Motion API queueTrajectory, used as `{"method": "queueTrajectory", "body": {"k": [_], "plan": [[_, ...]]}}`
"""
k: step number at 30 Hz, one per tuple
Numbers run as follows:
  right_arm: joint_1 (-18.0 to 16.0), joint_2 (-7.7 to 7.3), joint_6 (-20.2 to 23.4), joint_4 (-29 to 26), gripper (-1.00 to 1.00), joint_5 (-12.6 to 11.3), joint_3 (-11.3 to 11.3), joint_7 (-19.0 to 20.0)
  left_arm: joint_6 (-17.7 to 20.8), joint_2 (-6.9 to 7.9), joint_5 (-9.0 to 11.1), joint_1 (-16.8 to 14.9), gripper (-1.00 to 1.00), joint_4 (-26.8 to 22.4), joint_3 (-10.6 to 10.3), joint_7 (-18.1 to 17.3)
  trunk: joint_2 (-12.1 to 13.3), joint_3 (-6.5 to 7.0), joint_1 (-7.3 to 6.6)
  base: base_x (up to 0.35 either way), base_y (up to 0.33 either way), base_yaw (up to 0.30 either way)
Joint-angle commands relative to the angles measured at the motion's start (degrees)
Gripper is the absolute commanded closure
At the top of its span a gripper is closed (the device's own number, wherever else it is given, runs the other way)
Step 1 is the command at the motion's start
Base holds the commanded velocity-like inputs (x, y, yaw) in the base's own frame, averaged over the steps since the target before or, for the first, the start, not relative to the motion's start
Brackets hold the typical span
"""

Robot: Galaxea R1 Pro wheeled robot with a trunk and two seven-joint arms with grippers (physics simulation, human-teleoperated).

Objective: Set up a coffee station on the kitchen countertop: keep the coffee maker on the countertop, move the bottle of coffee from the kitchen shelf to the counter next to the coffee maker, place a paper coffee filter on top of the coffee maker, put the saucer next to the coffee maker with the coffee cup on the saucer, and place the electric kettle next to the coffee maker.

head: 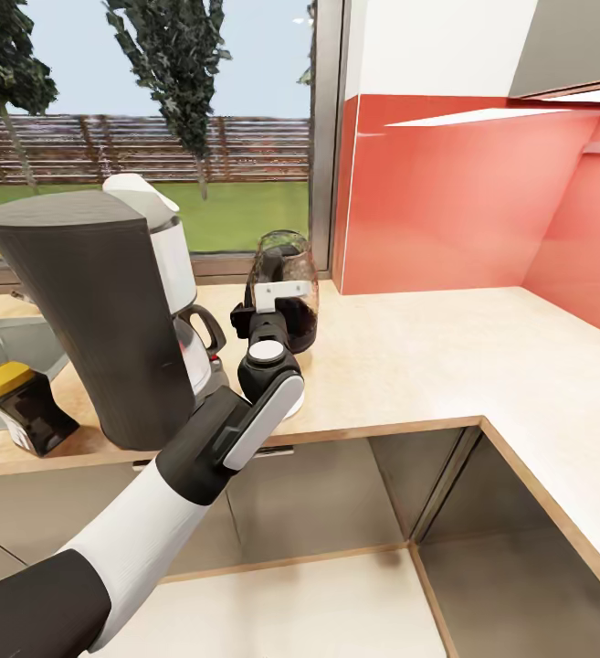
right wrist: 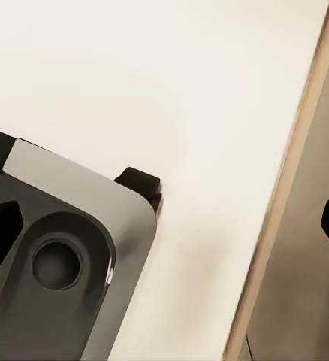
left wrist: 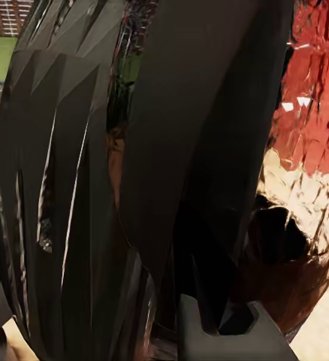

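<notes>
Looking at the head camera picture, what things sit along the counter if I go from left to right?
Jar of coffee → coffee maker → kettle, with the robot's left gripper at it → bare countertop.

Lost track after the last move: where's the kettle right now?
In the head view the kettle stands on the countertop at the window, just right of the coffee maker, with the left end effector at its near side.

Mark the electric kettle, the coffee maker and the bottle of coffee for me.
electric kettle (head: 297,260), head view, on its glassy upper body above the left gripper.
coffee maker (head: 94,311), head view, on its charcoal curved back.
bottle of coffee (head: 7,376), head view, on its yellow lid, left of the maker.
</notes>
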Motion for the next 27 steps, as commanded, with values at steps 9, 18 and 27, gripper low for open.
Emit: {"method": "queueTrajectory", "body": {"k": [9, 18, 27], "plan": [[-0.1, 0.00, -0.4, 0.2, -1.00, 0.1, 0.1, 0.1, 0.3, 0.00, 0.0, -0.1, 1.00, -0.1, -0.1, 0.4, 0.0, -0.06, 0.00, 0.000, 0.000, 0.000], [-0.5, 0.34, -0.9, -0.8, -1.00, 0.2, 0.4, 0.4, 1.7, 0.00, 0.8, -2.6, 1.00, -2.6, 0.0, 2.0, 0.0, -0.06, 0.00, 0.000, 0.000, 0.000], [-0.5, 0.34, -0.9, -0.8, -1.00, 0.2, 0.4, 0.4, 2.5, 0.00, 1.0, -3.1, 1.00, -3.5, 0.0, 2.4, 0.0, -0.06, 0.00, 0.000, 0.000, 0.000]]}}
